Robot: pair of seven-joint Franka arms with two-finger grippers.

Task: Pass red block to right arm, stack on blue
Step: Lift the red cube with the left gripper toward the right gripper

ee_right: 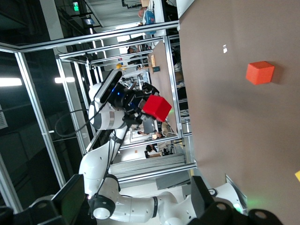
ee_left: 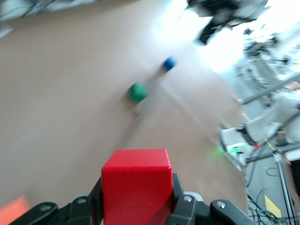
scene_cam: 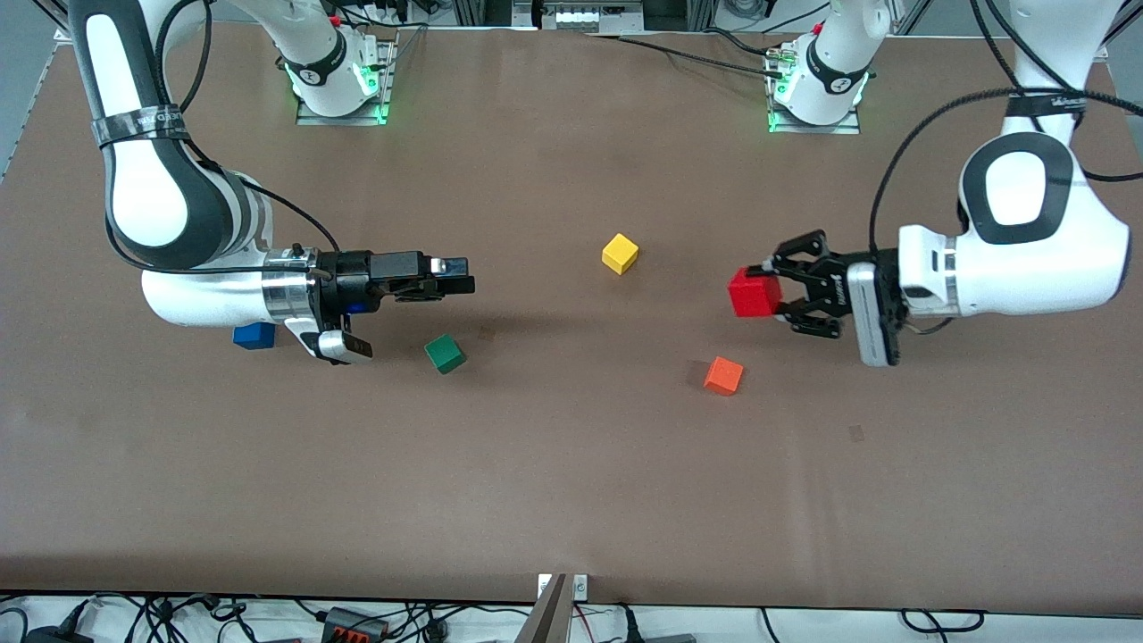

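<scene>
My left gripper (scene_cam: pixel 775 290) is shut on the red block (scene_cam: pixel 753 296) and holds it in the air over the table, above and beside the orange cube. In the left wrist view the red block (ee_left: pixel 136 187) fills the space between the claw fingers (ee_left: pixel 185 208). My right gripper (scene_cam: pixel 457 276) is open and empty. It hovers level over the green cube and points toward the left arm's end. The blue cube (scene_cam: pixel 254 335) lies on the table, partly hidden under the right arm's wrist. The right wrist view shows the red block (ee_right: pixel 157 108) farther off in the left gripper (ee_right: pixel 136 104).
A green cube (scene_cam: pixel 445 353) lies just below the right gripper. A yellow cube (scene_cam: pixel 620 254) sits mid-table, and an orange cube (scene_cam: pixel 723 375) lies nearer to the front camera. The green cube (ee_left: pixel 137 92) and the blue cube (ee_left: pixel 168 63) also show in the left wrist view.
</scene>
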